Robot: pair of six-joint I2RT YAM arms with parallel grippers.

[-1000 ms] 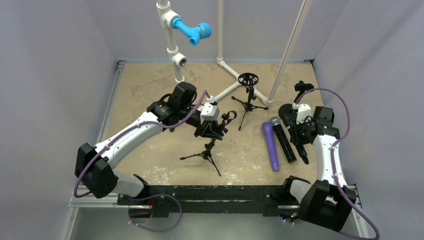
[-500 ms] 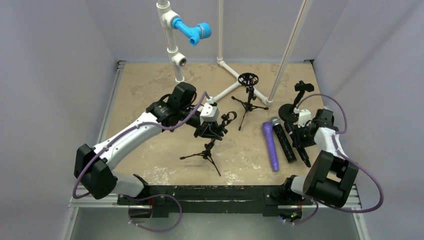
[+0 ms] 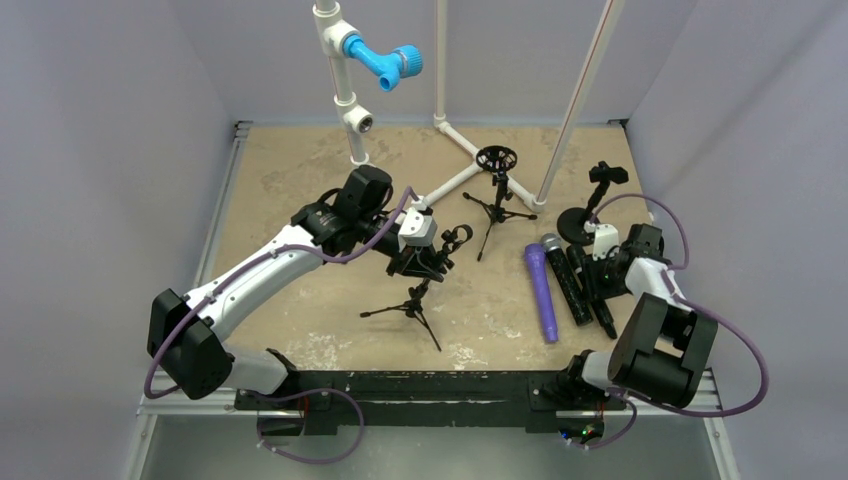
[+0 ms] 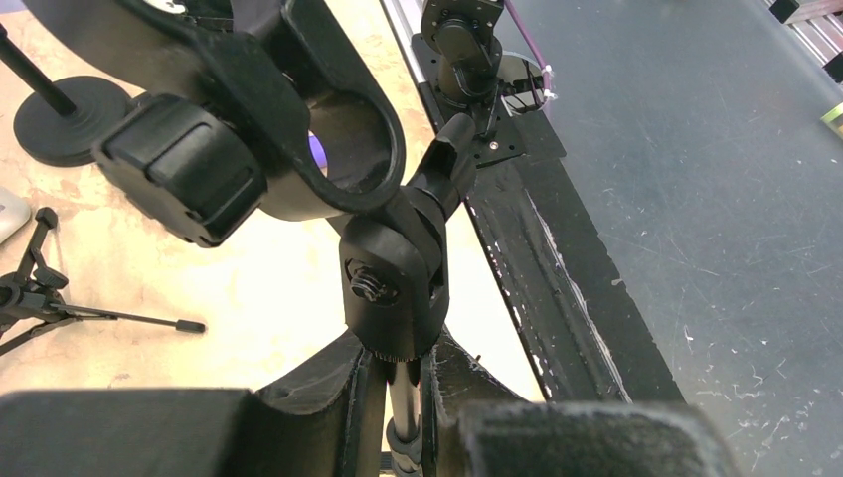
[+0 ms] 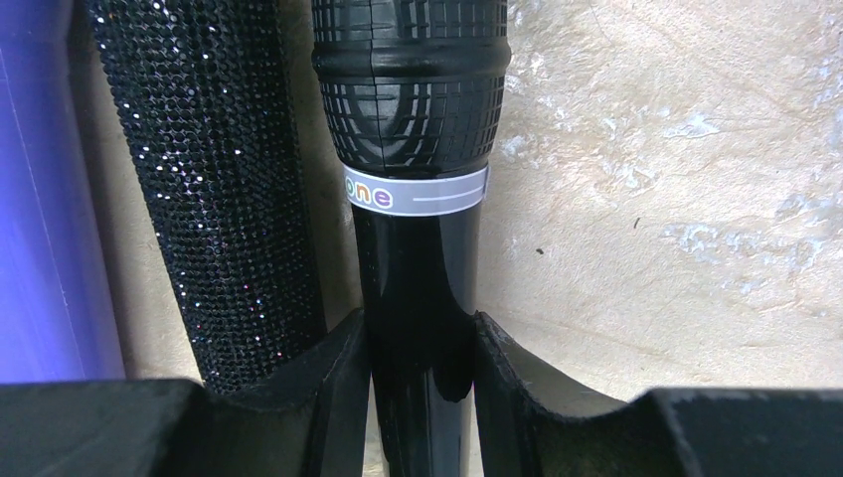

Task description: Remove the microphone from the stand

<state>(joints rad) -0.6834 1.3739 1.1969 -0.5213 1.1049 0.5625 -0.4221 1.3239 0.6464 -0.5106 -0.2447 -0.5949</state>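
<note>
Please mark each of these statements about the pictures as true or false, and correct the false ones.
1. The left gripper is closed on the pole of the stand. True.
2. The stand's clip holds a microphone. False: the clip is empty.
3. The right gripper has a finger on each side of the black microphone. True.
4. The purple microphone lies between the black microphone and the glitter microphone. False: the glitter microphone lies in the middle.

The left arm (image 3: 270,262) is stretched toward mid-table with the left gripper (image 4: 403,383) clamped on the stand post (image 4: 402,412), while the right arm (image 3: 655,285) is folded low, the right gripper (image 5: 418,348) closed around the black microphone (image 5: 413,119).
</note>
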